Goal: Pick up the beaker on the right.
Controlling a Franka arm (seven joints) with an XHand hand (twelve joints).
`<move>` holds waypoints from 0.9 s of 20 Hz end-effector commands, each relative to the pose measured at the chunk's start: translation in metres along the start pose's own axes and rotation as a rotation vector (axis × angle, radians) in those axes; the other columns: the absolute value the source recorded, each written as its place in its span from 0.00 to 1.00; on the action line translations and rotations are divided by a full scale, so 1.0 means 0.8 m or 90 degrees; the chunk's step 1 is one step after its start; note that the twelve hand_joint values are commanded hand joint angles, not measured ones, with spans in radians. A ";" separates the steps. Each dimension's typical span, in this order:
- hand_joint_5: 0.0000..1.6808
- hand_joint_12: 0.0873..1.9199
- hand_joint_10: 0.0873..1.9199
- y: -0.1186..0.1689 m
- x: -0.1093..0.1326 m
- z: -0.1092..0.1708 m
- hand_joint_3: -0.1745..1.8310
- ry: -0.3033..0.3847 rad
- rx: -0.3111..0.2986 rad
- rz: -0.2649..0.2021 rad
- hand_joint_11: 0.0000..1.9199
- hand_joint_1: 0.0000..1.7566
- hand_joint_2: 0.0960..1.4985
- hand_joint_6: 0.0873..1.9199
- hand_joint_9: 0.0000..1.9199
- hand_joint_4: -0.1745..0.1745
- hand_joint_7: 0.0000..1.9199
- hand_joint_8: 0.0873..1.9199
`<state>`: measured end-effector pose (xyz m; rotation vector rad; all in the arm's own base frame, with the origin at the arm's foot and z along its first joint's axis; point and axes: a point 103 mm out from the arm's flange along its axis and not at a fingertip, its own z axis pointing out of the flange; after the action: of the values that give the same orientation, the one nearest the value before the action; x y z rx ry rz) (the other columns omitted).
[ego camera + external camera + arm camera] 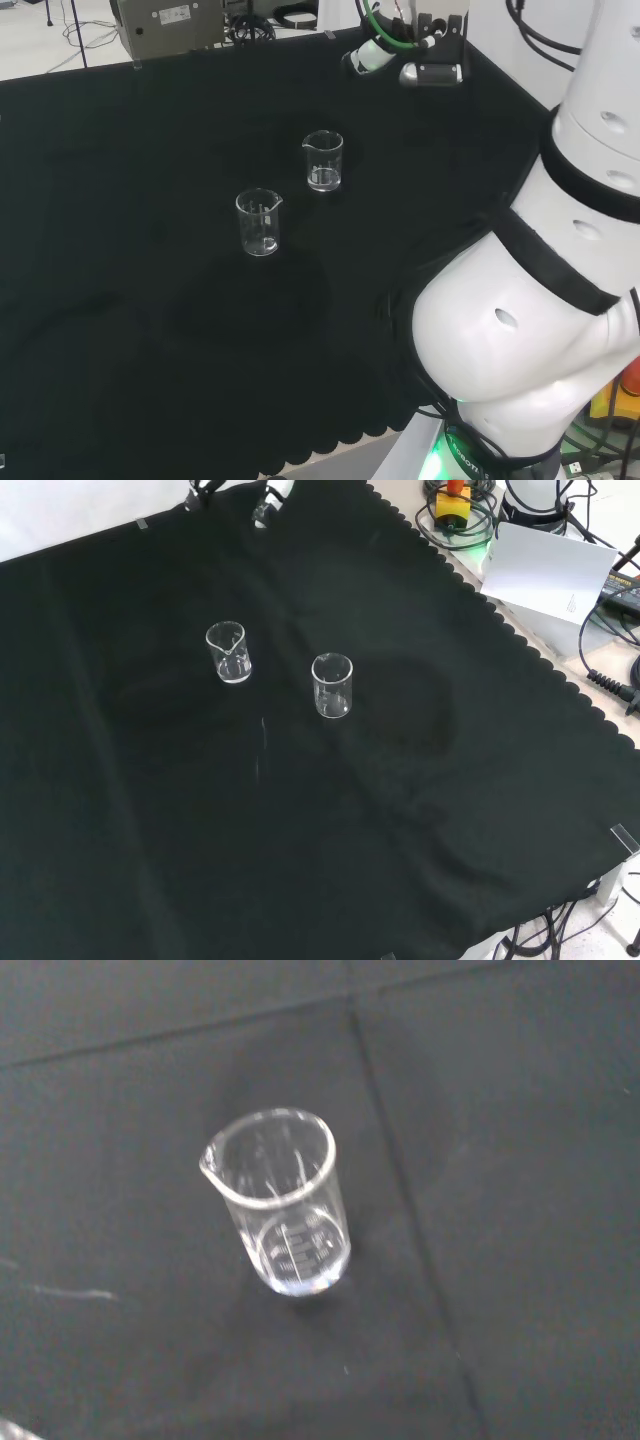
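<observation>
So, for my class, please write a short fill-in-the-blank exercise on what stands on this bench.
1. The number of clear beakers standing on the black cloth is ____.
2. In the head view, the beaker on the right stands ____ away from the camera than the other beaker.
3. Both beakers stand ____, not tipped over.
4. Neither beaker is touched by the ____, whose fingers show at the front view's top edge.

Missing words: two; farther; upright; hand

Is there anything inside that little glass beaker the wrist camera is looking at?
Nothing visible: the beaker looks empty, and its base and printed scale show through the glass. It stands upright on the black cloth. A thin clear film of liquid could not be ruled out.
</observation>
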<state>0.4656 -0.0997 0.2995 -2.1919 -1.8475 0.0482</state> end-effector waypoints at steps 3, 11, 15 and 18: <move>0.25 0.74 0.34 0.133 -0.038 0.133 0.24 0.085 0.040 -0.044 0.03 0.39 0.52 0.00 0.19 0.36 0.10 0.33; 0.26 0.73 0.34 0.151 -0.045 0.174 0.30 0.110 0.064 -0.065 0.04 0.41 0.46 0.00 0.21 0.36 0.13 0.34; 0.26 0.73 0.33 0.152 -0.047 0.191 0.31 0.137 0.068 -0.090 0.04 0.41 0.44 0.00 0.21 0.36 0.14 0.34; 0.26 0.73 0.33 0.150 -0.049 0.197 0.33 0.151 0.065 -0.102 0.04 0.41 0.42 0.00 0.21 0.36 0.14 0.34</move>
<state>0.5327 -0.1292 0.1250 -1.9485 -1.8040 -0.0266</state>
